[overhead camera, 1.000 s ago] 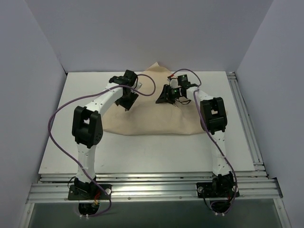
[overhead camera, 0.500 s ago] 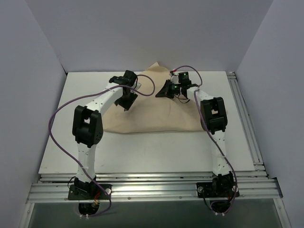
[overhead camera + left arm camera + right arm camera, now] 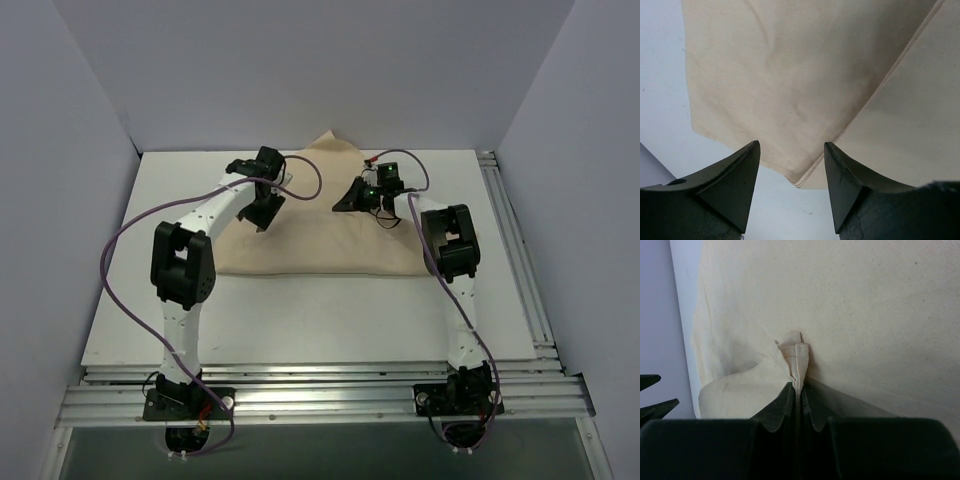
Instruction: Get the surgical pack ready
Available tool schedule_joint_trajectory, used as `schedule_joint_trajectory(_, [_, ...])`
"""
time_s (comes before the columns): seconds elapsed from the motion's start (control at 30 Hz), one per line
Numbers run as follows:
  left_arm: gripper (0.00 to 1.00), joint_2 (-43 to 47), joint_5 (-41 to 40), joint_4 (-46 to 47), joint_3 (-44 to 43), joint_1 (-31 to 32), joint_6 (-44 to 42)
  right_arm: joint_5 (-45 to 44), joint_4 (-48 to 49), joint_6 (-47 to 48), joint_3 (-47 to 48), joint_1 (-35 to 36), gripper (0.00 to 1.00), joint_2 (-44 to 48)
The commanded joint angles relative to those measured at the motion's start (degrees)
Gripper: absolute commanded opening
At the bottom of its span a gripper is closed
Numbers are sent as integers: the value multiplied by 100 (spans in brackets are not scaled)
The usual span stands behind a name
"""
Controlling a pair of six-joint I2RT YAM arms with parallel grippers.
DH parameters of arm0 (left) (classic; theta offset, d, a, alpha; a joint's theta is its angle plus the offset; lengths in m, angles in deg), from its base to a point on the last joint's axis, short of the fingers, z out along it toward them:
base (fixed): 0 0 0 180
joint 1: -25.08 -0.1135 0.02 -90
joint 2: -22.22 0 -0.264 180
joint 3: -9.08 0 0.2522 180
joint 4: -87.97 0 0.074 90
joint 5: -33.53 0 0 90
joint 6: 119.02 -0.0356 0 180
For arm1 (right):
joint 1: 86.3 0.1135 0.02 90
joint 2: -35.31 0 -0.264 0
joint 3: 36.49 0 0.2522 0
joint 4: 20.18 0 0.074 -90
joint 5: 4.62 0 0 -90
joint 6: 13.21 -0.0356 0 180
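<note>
The surgical pack shows only as a large tan cloth spread flat on the white table; a tray, forceps, gauze or packets do not show. My right gripper is over the cloth's far middle, shut on a bunched, hemmed corner of the cloth that stands up between its fingertips. My left gripper hovers open over the cloth's left part. A layered, folded corner of the cloth lies below the gap between its fingers, untouched.
The white table shows bare in front of the cloth and to its left. Aluminium rails run along the right side and the near edge. Grey walls close in the back and both sides.
My right gripper has closed on the cloth corner and shifted slightly. The left gripper has edged a little to the left, still open.
</note>
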Motion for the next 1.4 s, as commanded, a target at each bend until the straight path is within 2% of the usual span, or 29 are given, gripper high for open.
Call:
schedule_joint_trajectory(0.0, [63,27,-159,93,-107,-116,-60,-527,303,227,-216,-3,0,265])
schedule_joint_trajectory(0.37, [64,-245,60,41,-827,-63,-201,-352,963,113,100,103,0,168])
schedule_joint_trajectory(0.47, [64,-429,262,-47,-1257,-19,-175,-343,1288,-53,-93,76,0,160])
schedule_joint_trajectory(0.57, [64,-658,561,-74,-1678,-19,-114,-387,1132,-10,-41,85,1,20])
schedule_joint_trajectory(0.6, [64,-728,648,-65,-1785,-11,-79,-439,948,25,-15,94,5,-16])
schedule_joint_trajectory(0.63, [64,-808,797,-56,-1890,7,-61,-518,851,51,55,85,18,-51])
schedule_joint_trajectory(0.73, [64,-1141,1096,-12,-2330,86,-8,-580,709,43,56,-2,38,-25])
schedule_joint_trajectory(0.87, [64,-1642,1159,40,-2954,209,140,-1071,-44,393,363,-160,51,378])
schedule_joint_trajectory(1.03, [61,-1836,1317,515,-3498,227,282,-1388,-1073,877,1434,-319,56,380])
schedule_joint_trajectory(1.1, [60,-1986,1615,559,-3736,253,335,-1660,-1573,1009,1769,-319,55,432])
schedule_joint_trajectory(1.2, [57,-2118,2097,699,-3922,323,388,-1636,-1437,1141,1316,-223,43,844])
schedule_joint_trajectory(1.23, [57,-2170,2221,735,-3869,332,396,-1470,-1331,1124,1087,-179,31,967])
schedule_joint_trajectory(1.33, [55,-2310,2608,858,-3755,359,510,-760,-357,504,50,-161,6,1372])
schedule_joint_trajectory(1.37, [55,-2372,2670,858,-3772,359,563,-626,63,335,-162,-152,1,1381])
